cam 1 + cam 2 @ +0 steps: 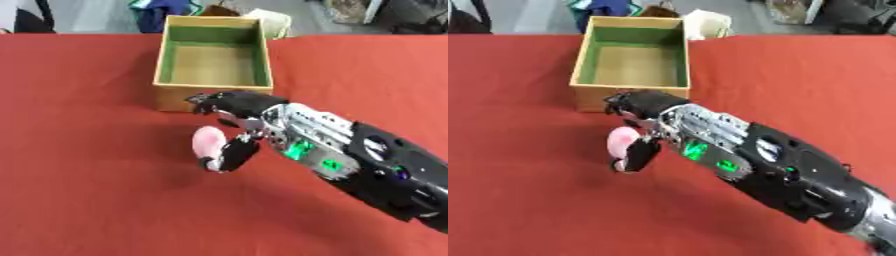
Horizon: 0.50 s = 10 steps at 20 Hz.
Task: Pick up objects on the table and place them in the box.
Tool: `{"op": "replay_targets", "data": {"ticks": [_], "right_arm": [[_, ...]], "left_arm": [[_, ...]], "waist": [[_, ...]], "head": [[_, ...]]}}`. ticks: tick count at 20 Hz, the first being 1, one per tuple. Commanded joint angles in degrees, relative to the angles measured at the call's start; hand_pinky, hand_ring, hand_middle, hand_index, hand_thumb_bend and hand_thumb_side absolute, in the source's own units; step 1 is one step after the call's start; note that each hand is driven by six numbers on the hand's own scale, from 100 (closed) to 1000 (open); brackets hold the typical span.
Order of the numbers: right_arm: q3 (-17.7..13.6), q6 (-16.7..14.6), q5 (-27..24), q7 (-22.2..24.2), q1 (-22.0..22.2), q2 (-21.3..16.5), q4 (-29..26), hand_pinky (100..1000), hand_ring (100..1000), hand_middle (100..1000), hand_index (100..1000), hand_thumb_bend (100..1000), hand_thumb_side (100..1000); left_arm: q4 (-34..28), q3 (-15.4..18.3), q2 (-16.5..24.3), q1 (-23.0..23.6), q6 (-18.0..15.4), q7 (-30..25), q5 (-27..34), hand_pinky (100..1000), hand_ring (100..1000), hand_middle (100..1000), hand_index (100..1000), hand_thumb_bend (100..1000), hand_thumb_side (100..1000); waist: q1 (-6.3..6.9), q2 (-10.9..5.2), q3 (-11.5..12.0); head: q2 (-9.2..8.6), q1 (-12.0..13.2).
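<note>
A pink rounded object sits low over the red tablecloth, just in front of the box. My right hand reaches in from the lower right, its fingers stretched over the top of the object and its thumb by the near side, but the hand is still open. The wooden box with a green inside stands behind the hand, open at the top and with nothing visible in it. My left hand shows in neither view.
The red cloth covers the whole table. Past the far edge, behind the box, lie a blue item and a pale bag.
</note>
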Motion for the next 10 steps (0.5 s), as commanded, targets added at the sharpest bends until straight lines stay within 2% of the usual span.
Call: {"op": "replay_targets", "data": {"ticks": [1,5,7,10], "right_arm": [[-0.3,0.0,-0.1,-0.5,-0.7,-0.1,1.4,590,824,810,934,430,410],[-0.2,-0.3,-1.0,-1.1,-0.9,0.1,1.9,580,809,747,901,419,404],[-0.2,-0.3,-1.6,-1.1,-1.0,0.1,1.8,569,785,650,843,411,390],[-0.2,-0.2,-2.3,-1.6,-1.1,0.2,1.9,542,762,579,777,372,371]], "left_arm": [[-1.3,-0.3,0.6,-0.4,-0.1,-0.2,0.3,419,375,389,563,100,776],[-1.3,-0.3,0.6,-0.5,-0.1,-0.2,0.3,419,375,389,563,100,776],[-1.3,-0.3,0.6,-0.6,-0.1,-0.3,0.4,419,375,389,563,100,776],[-1.3,-0.3,0.6,-0.6,-0.1,-0.3,0.4,419,375,389,563,100,776]], "waist": [[0.31,-0.74,0.2],[0.27,-0.75,0.2],[0.24,-0.74,0.3],[0.20,-0.72,0.3]], "head": [[-0.59,0.0],[-0.60,0.0],[-0.58,0.0],[-0.62,0.0]]}}
